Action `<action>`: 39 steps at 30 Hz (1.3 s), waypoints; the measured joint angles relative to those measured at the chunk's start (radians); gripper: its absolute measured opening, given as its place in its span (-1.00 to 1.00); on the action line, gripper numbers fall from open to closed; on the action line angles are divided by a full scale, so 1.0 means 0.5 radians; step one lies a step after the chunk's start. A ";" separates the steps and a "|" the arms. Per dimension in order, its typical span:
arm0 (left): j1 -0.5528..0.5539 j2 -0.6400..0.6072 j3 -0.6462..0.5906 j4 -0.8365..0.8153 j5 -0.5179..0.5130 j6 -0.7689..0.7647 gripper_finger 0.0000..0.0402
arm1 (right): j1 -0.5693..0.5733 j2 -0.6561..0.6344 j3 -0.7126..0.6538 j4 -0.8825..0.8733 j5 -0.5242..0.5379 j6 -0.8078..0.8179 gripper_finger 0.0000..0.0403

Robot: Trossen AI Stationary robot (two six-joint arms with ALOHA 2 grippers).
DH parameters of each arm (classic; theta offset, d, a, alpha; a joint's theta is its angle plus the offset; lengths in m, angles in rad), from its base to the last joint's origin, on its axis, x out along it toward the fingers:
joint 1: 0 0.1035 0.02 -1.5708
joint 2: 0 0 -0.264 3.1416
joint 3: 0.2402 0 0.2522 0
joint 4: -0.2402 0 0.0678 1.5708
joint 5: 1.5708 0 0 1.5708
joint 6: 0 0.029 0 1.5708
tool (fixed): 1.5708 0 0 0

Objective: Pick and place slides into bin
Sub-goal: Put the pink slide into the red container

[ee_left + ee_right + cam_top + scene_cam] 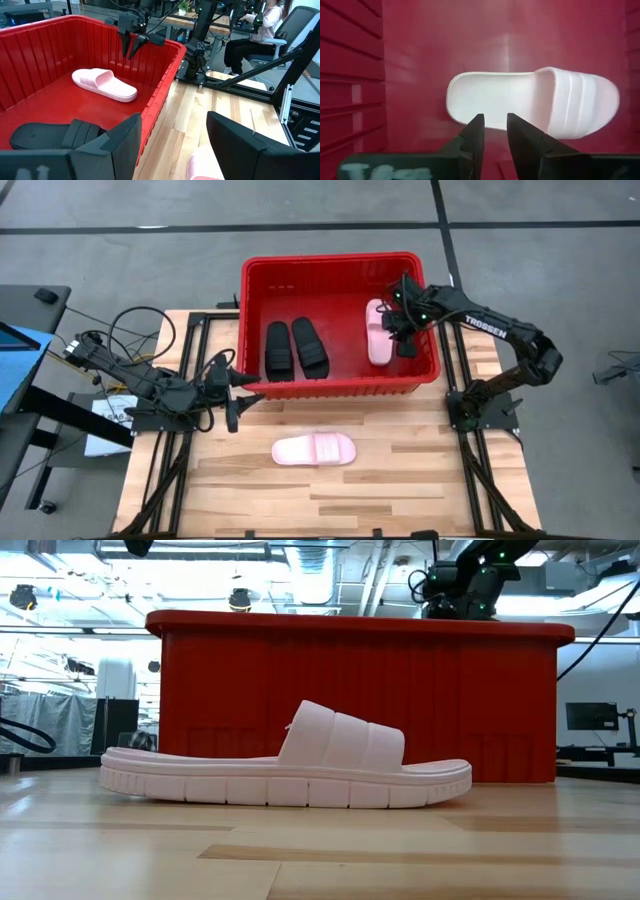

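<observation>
Right wrist: right tool (493,131) above binned pink slide (535,102).

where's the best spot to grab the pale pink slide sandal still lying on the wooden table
Probably the wide strap of the pale pink slide sandal, coming straight down from above. It lies flat, sole down, and the strap arches above the footbed, giving the open left gripper nearby raised edges to pinch.

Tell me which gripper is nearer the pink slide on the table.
Left. The left gripper hovers just beyond the pink slide; the right gripper is over the bin.
</observation>
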 joint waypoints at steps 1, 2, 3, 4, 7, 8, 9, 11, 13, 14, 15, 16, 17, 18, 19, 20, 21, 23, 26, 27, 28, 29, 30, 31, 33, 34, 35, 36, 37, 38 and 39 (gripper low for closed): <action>0.000 0.000 0.000 0.000 0.009 0.000 0.07 | 0.020 -0.007 0.012 -0.008 0.036 0.004 -0.63; 0.000 0.000 0.000 0.000 0.018 0.000 0.07 | 0.045 -0.015 0.032 -0.015 0.070 0.016 -0.63; 0.000 0.000 0.000 0.000 0.030 0.000 0.07 | 0.072 -0.023 0.060 -0.023 0.109 0.035 -0.63; 0.000 0.000 0.000 0.000 0.039 0.000 0.07 | 0.100 -0.034 0.095 -0.035 0.147 0.055 -0.63; 0.000 0.001 0.000 0.000 0.047 0.000 0.07 | 0.204 -0.070 0.222 -0.094 0.288 0.098 -0.63; 0.000 0.000 0.000 0.000 0.047 0.005 0.07 | 0.247 -0.083 0.271 -0.117 0.341 0.112 -0.63; 0.000 0.000 0.000 0.000 0.047 0.023 0.07 | 0.291 -0.096 0.328 -0.152 0.399 0.136 -0.63; 0.000 0.000 0.000 0.000 0.047 0.075 0.07 | 0.386 -0.119 0.446 -0.224 0.531 0.193 -0.63; 0.000 0.001 0.000 0.002 0.047 0.118 0.07 | 0.492 -0.139 0.576 -0.319 0.674 0.268 -0.63; 0.000 0.001 0.000 0.002 0.047 0.130 0.07 | 0.550 -0.147 0.642 -0.371 0.745 0.314 -0.63; 0.000 0.001 0.000 0.002 0.047 0.136 0.07 | 0.610 -0.156 0.709 -0.428 0.817 0.364 -0.63; 0.000 0.001 0.000 0.002 0.047 0.138 0.07 | 0.672 -0.162 0.775 -0.487 0.883 0.420 -0.63; 0.000 0.001 0.000 0.002 0.048 0.138 0.07 | 0.739 -0.170 0.841 -0.550 0.943 0.477 -0.63; 0.000 0.001 0.000 0.002 0.049 0.134 0.07 | 0.804 -0.175 0.904 -0.618 1.002 0.539 -0.63; 0.000 0.001 0.000 0.002 0.049 0.123 0.07 | 0.877 -0.176 0.967 -0.689 1.060 0.611 -0.63; 0.000 0.001 0.000 0.002 0.050 0.114 0.07 | 0.952 -0.176 1.030 -0.765 1.114 0.688 -0.63; 0.000 0.001 0.000 0.002 0.050 0.111 0.07 | 1.025 -0.176 1.090 -0.852 1.164 0.769 -0.63; 0.000 0.001 0.000 0.002 0.050 0.111 0.07 | 1.181 -0.176 1.190 -1.034 1.214 0.929 -0.63; 0.000 0.001 0.000 0.001 0.050 0.113 0.07 | 1.423 -0.175 1.255 -1.210 1.180 1.183 -0.63; 0.000 0.001 0.000 0.002 0.049 0.112 0.07 | 1.495 -0.177 1.252 -1.189 1.150 1.288 -0.63; 0.000 0.001 0.000 0.002 0.046 0.111 0.07 | 1.572 -0.185 1.245 -1.186 1.103 1.393 -0.63; 0.000 0.001 0.000 0.002 0.044 0.111 0.07 | 1.642 -0.191 1.244 -1.190 1.054 1.497 -0.63; 0.000 0.001 0.000 0.004 0.044 0.111 0.07 | 1.709 -0.195 1.246 -1.199 1.000 1.600 -0.63; 0.000 0.001 0.000 0.004 0.044 0.111 0.07 | 1.769 -0.193 1.248 -1.202 0.944 1.703 -0.63; 0.000 0.001 0.000 0.004 0.051 0.110 0.07 | 1.882 -0.184 1.247 -1.199 0.856 1.929 -0.63; 0.000 0.001 0.000 0.006 0.067 0.106 0.07 | 1.943 -0.174 1.245 -1.196 0.833 2.039 -0.63; 0.000 0.001 0.000 0.007 0.092 0.099 0.07 | 2.002 -0.158 1.245 -1.199 0.822 2.142 -0.63; 0.000 0.001 0.000 0.005 0.110 0.090 0.07 | 2.055 -0.139 1.248 -1.200 0.817 2.228 -0.63; 0.000 0.001 0.000 0.005 0.125 0.089 0.07 | 2.112 -0.123 1.247 -1.198 0.816 2.305 -0.63; 0.000 0.001 0.000 0.005 0.143 0.089 0.07 | 2.175 -0.103 1.238 -1.195 0.815 2.378 -0.63; 0.000 0.001 0.000 0.005 0.156 0.088 0.07 | 2.231 -0.086 1.224 -1.195 0.814 2.448 -0.63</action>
